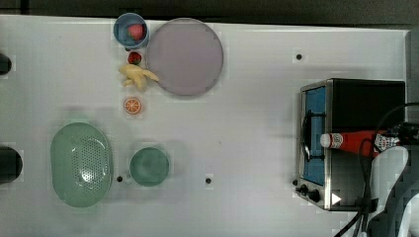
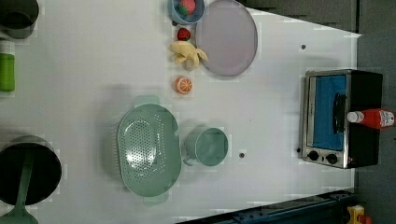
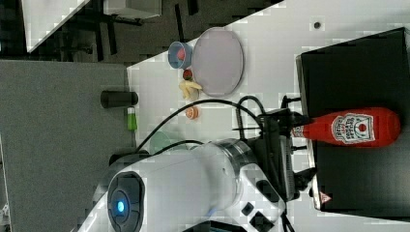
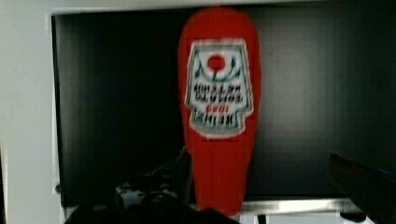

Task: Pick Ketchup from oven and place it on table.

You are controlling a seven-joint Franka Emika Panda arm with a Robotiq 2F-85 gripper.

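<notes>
The Ketchup [image 1: 356,141] [image 2: 373,118] [image 3: 355,127] lies on its side on the black top of the oven [image 1: 365,98] [image 2: 359,84] [image 3: 353,72], white cap toward the oven's front. My gripper [image 3: 285,129] [image 1: 401,132] hangs over the bottle, apart from it. In the wrist view the gripper [image 4: 259,163] is open. One dark finger sits close beside the bottle's narrow end [image 4: 219,182] and the other stands well off to the other side. The oven's bluish glass door [image 1: 315,133] is closed. The white table [image 1: 247,123] spreads out in front of the oven.
On the table are a lilac plate [image 1: 185,56], a blue bowl with a strawberry [image 1: 131,30], a loose strawberry [image 1: 134,58], a banana [image 1: 137,75], an orange half [image 1: 133,105], a green colander [image 1: 81,164] and a green cup [image 1: 149,167]. Cables [image 1: 368,197] trail beside the oven.
</notes>
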